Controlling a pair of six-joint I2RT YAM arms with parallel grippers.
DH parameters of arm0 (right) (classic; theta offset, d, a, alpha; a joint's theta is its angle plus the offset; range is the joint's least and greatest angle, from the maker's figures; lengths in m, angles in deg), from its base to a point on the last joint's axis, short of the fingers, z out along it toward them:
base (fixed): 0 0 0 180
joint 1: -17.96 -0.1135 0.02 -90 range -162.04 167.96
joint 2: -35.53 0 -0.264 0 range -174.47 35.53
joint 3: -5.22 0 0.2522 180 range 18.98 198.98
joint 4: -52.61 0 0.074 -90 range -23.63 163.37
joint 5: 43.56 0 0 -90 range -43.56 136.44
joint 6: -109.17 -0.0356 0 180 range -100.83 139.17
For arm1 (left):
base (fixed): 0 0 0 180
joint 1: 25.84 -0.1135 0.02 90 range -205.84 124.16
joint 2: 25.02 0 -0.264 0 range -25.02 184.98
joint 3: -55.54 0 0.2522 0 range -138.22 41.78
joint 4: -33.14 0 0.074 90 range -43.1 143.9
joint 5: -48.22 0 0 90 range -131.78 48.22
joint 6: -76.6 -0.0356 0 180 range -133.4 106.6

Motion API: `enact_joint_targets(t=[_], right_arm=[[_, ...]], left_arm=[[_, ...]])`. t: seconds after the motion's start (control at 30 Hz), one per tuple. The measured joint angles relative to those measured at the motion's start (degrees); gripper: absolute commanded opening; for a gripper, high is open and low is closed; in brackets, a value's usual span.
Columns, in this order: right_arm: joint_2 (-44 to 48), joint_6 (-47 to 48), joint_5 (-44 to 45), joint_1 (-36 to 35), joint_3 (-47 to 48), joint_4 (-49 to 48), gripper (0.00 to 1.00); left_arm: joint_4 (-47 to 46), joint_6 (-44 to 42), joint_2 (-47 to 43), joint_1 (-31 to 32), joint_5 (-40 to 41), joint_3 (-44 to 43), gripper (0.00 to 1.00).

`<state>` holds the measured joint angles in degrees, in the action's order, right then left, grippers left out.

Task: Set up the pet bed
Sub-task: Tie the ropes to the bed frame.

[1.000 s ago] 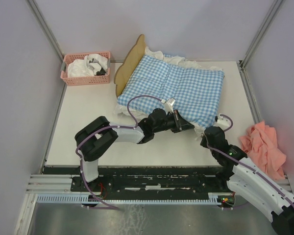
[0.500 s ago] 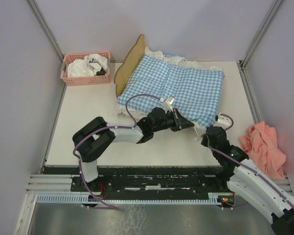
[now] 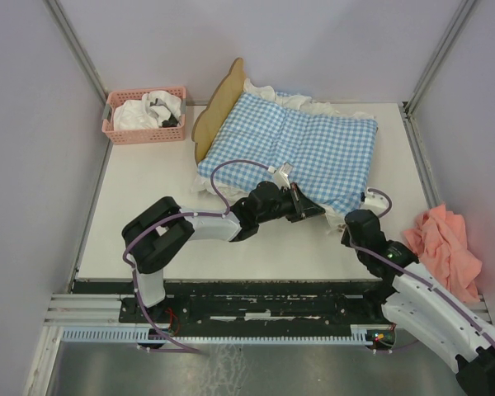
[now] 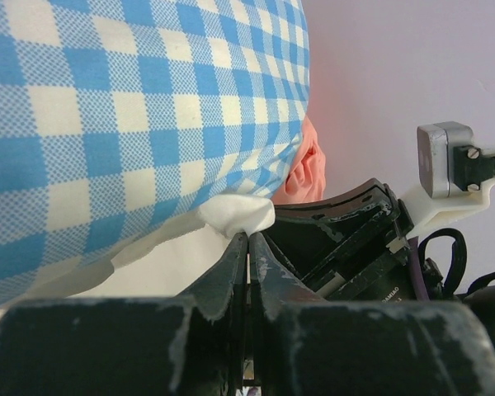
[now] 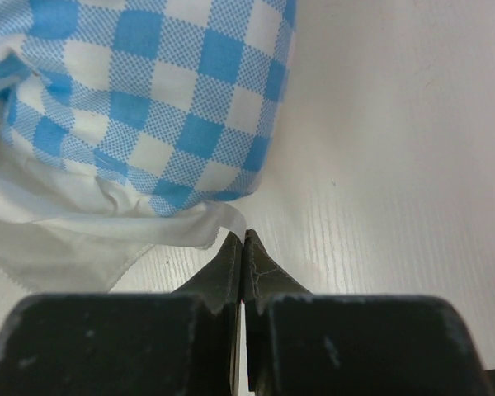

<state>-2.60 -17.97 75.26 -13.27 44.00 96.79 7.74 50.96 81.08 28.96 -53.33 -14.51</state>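
**Both hands at the near hem of the bedding; bed beyond them**

Left hand: fingers almost together, with only a hairline slit between them. The white ruffle touches the tips. Cannot tell whether any cloth is caught.

Right hand: fingers pressed together, the white ruffle's edge running in between the tips. The tips are low over the surface, right at the ruffle's edge, under the near right corner of the gingham bedding.

The overhead view shows the left hand at the middle of the bedding's near edge and the right hand just beside it, to the right.

Pet bed: it lies beyond both hands, toward the far side of the surface. The bedding covers most of it, so only the wavy wooden headboard shows. The headboard stands upright at the bedding's far-left end, well apart from both hands.

Pink basket: far-left corner, left of the headboard, white cloth inside.

Pink cloth: crumpled at the right edge, near the right arm.
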Motion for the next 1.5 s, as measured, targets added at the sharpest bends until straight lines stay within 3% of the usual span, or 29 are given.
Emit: enact_joint_targets(t=[0.13,0.2,0.23,0.6,0.83,1.07,1.23,1.5], right_arm=[[-0.94,0.85,0.20,0.00,0.04,-0.02,0.19],[-0.98,1.27,0.46,0.00,0.04,-0.04,0.03],[-1.14,1.42,0.68,0.00,0.07,-0.07,0.02],[-2.93,1.03,0.02,0.00,0.17,-1.79,0.02],[-1.99,-10.21,-2.08,0.00,-1.25,-5.03,0.02],[-2.75,-16.37,-1.60,0.00,-2.45,-7.13,0.02],[-3.48,-16.85,-1.55,0.00,-2.47,-8.11,0.02],[-3.43,-15.69,-1.22,0.00,-2.40,-8.07,0.02]], left_arm=[[0.09,-0.33,0.00,0.00,0.13,0.00,0.09],[0.15,-0.66,0.00,0.00,0.50,0.00,0.09],[0.17,-0.72,0.00,0.00,0.55,0.00,0.09],[0.57,-0.79,0.00,0.00,0.96,0.00,0.09],[0.90,-0.79,0.00,0.00,0.94,-0.02,0.10],[0.70,-2.14,-0.11,0.00,0.87,0.35,0.24],[-1.51,-7.56,-2.05,1.03,1.40,6.23,0.34],[-0.79,-20.83,-2.45,7.45,7.23,9.25,0.36]])
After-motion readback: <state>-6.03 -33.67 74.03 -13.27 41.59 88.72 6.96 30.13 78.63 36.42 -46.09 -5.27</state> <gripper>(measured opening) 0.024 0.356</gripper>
